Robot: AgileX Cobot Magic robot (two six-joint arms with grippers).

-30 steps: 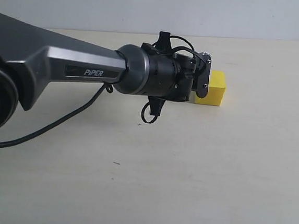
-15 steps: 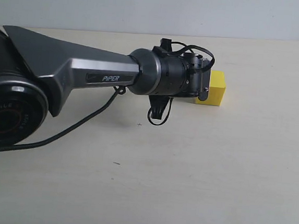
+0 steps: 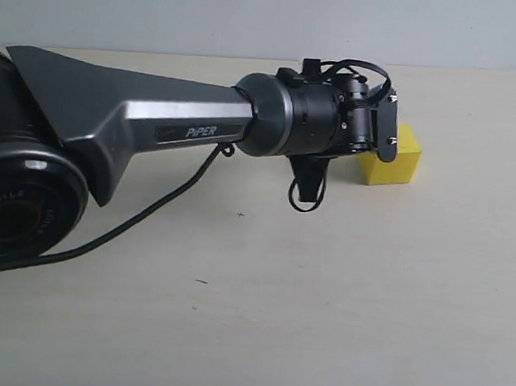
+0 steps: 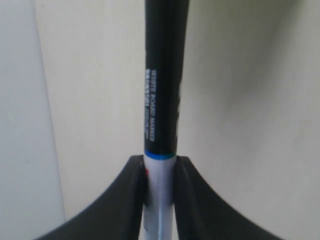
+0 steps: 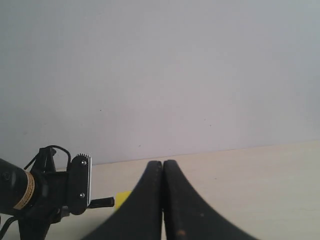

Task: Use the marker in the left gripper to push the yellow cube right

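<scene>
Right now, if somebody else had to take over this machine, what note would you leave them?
Left gripper: shut on the marker, at the yellow cube's left side.
Right gripper: shut, empty, away from the cube.
Done: the cube has slid a little right over the past second.
Left: probably keep pushing right; whether the tip touches the cube is hidden.

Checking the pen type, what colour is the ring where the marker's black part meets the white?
Blue ring on the marker, clearest in left wrist view.
</scene>
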